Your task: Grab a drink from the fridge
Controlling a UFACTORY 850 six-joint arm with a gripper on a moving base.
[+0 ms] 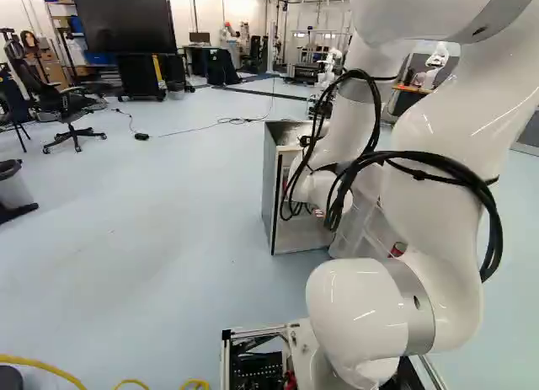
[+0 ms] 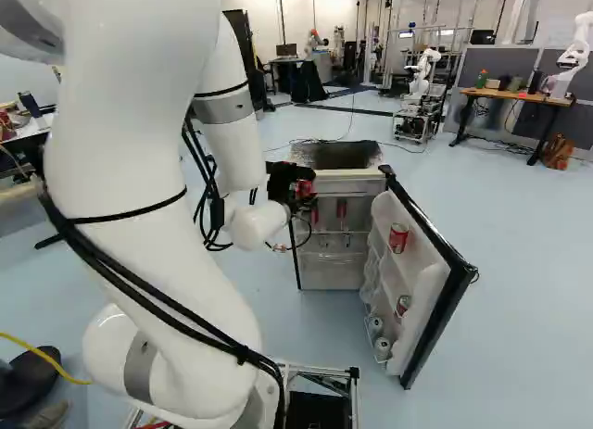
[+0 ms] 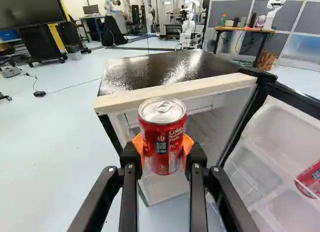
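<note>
Clasping a red can — jaws parted its width — the gripper faces the open fridge.

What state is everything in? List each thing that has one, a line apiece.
Gripper: shut on a can.
Held can: upright, tab lying flat on its lid, in front of the fridge.
Fridge: standing upright, open at the front.
Fridge door: swung wide open.
Upper red can: stored in the door.
Big screen: dark.
</note>
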